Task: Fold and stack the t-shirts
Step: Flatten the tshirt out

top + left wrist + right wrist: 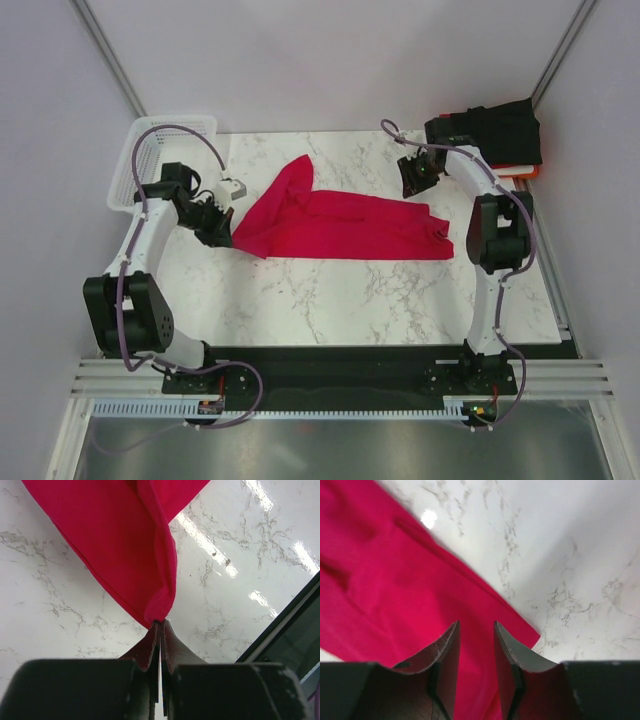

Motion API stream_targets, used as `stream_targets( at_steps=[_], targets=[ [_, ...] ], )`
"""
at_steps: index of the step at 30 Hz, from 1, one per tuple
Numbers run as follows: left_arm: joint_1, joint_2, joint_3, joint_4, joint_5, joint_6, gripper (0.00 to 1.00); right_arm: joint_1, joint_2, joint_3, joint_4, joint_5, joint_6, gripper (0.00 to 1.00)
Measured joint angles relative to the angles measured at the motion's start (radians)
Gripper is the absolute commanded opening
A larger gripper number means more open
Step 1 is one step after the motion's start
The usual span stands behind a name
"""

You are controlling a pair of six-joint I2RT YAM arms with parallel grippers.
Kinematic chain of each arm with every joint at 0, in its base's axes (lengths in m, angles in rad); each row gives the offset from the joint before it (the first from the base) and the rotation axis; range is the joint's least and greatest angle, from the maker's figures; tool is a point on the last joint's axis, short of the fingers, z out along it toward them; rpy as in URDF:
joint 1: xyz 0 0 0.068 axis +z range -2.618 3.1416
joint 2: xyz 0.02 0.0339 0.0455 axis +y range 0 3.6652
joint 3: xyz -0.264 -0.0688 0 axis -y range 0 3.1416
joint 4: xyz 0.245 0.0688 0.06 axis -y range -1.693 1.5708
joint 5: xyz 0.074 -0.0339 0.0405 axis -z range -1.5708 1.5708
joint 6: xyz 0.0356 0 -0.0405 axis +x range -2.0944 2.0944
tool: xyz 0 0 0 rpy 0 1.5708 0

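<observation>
Marble-patterned white tabletop (330, 290): your crimson-pink cloth t-shirt (340, 222) lies rumpled mid-table. Your left gripper (160, 626) is clenched on its left corner. Your right gripper (476, 630) is released, jaws parted, over its right end.

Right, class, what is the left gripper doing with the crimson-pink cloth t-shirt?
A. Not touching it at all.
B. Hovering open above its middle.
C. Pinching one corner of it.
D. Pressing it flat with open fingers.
C: the left gripper has its fingers closed together, with a corner of the crimson-pink cloth t-shirt caught between their tips.
</observation>
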Motion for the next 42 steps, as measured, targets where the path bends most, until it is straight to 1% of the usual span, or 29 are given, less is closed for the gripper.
stream_targets(
  at_steps=[3,6,12,22,26,30,35,38,39,40,41,42],
  targets=[
    [0.000,0.021,0.005,0.000,-0.005,-0.008,0.02,-0.029,0.103,0.017,-0.007,0.013,0.023,0.40],
    [0.000,0.056,0.020,0.000,-0.023,-0.010,0.02,-0.060,0.153,0.017,-0.023,0.022,0.035,0.39],
    [0.000,0.119,0.052,-0.001,-0.062,-0.011,0.02,-0.096,0.149,0.024,-0.024,0.035,0.040,0.40],
    [0.000,0.232,0.115,0.000,-0.077,-0.010,0.02,-0.091,0.133,-0.020,-0.007,0.051,0.041,0.40],
    [0.000,0.241,0.132,0.000,-0.079,-0.010,0.02,-0.091,0.118,-0.045,0.018,0.061,0.045,0.40],
    [0.000,0.242,0.137,0.000,-0.079,-0.010,0.02,-0.093,0.080,-0.109,0.069,0.096,0.045,0.41],
    [0.000,0.246,0.137,0.000,-0.078,-0.011,0.02,-0.094,0.076,-0.117,0.087,0.121,0.047,0.41],
    [0.000,0.248,0.140,0.000,-0.077,-0.011,0.02,-0.095,0.076,-0.120,0.089,0.123,0.047,0.37],
    [0.000,0.249,0.140,0.000,-0.077,-0.012,0.02,-0.095,0.076,-0.124,0.089,0.123,0.047,0.31],
    [0.000,0.249,0.142,0.000,-0.077,-0.013,0.02,-0.095,0.076,-0.125,0.090,0.123,0.045,0.27],
    [0.000,0.249,0.144,0.000,-0.077,-0.013,0.02,-0.095,0.076,-0.126,0.090,0.122,0.045,0.21],
    [0.000,0.249,0.146,0.000,-0.077,-0.014,0.02,-0.095,0.076,-0.126,0.092,0.121,0.043,0.16]
  ],
)
